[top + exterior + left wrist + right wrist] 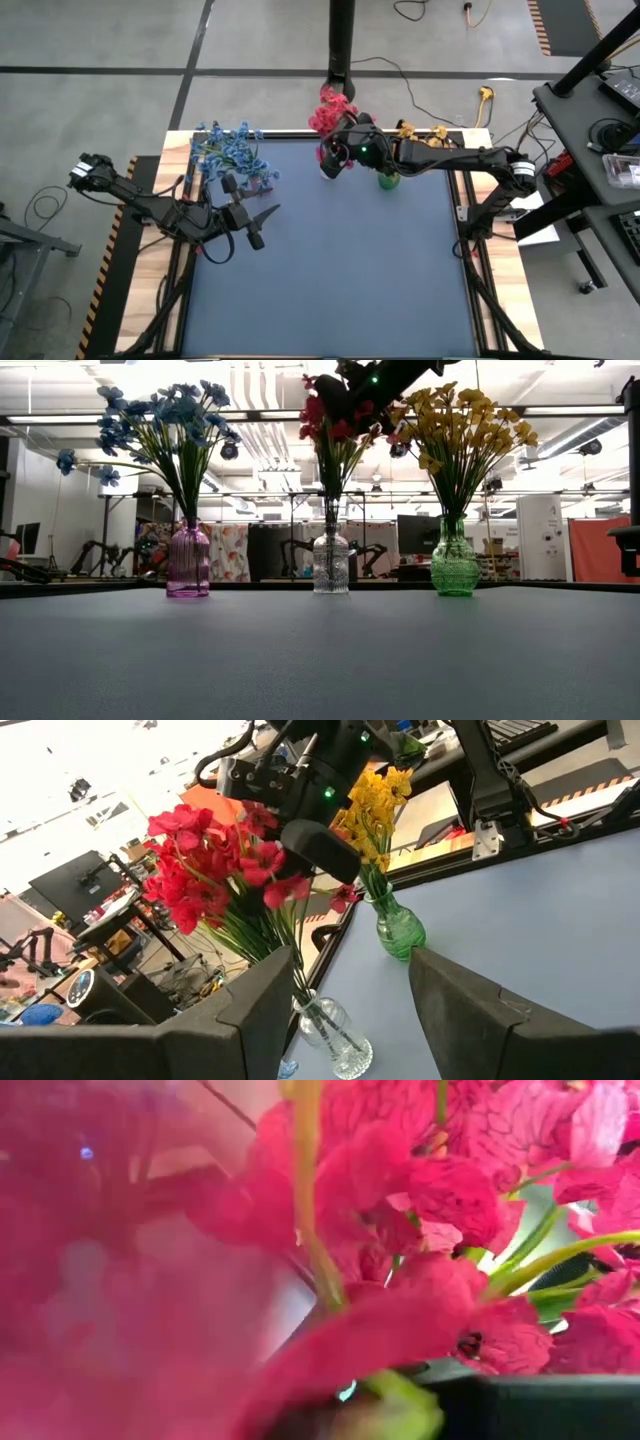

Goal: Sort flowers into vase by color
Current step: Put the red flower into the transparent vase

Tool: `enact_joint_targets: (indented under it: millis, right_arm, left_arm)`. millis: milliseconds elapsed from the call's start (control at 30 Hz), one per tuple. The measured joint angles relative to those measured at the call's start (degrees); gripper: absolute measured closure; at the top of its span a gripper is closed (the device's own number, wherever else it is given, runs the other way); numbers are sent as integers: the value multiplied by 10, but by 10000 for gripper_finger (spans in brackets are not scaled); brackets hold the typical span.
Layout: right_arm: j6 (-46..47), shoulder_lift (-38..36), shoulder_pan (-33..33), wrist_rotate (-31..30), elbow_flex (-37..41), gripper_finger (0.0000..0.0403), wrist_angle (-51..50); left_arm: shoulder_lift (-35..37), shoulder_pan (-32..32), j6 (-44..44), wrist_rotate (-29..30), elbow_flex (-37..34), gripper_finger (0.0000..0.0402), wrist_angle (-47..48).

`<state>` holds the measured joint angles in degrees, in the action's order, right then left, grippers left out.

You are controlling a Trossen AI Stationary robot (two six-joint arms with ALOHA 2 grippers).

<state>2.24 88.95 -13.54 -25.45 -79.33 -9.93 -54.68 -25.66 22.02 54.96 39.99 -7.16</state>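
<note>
Pressing among soft red blossoms (pixel 335 415) in the ribbed clear glass vase (pixel 331 565), the right gripper (pixel 335 150) has closed fingers. The left gripper (pixel 262 226) waits with fingers apart.

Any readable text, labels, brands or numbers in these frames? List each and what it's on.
None can be read.
Purple vase, clear vase, green vase: no labels or marks.
Dark table mat: no print.
Room behind the table, low view: screens and fixtures are too small and blurred to read.
Right wrist view: filled by red flowers, no text.
</note>
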Motion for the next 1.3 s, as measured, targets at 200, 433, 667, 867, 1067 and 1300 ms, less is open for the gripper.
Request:
enact_joint_targets:
  millis: [200, 433, 667, 867, 1067, 1300]
  right_arm:
    - [3, 0, -4, 0, 0, 385, 0]
    - [9, 1, -4, 1, 1, 385, -2]
    - [12, 11, -7, 4, 2, 385, -11]
    - [7, 33, -7, 4, 2, 385, -13]
    - [1, 37, -7, 4, 2, 385, -13]
    - [-8, 28, -4, 0, 2, 377, -18]
  left_arm:
    - [0, 0, 0, 0, 0, 218, 0]
    - [0, 0, 0, 0, 0, 218, 0]
    - [0, 0, 0, 0, 0, 218, -1]
    - [0, 0, 0, 0, 0, 218, -1]
    - [0, 0, 0, 0, 0, 218, -1]
    - [0, 0, 0, 0, 0, 218, 0]
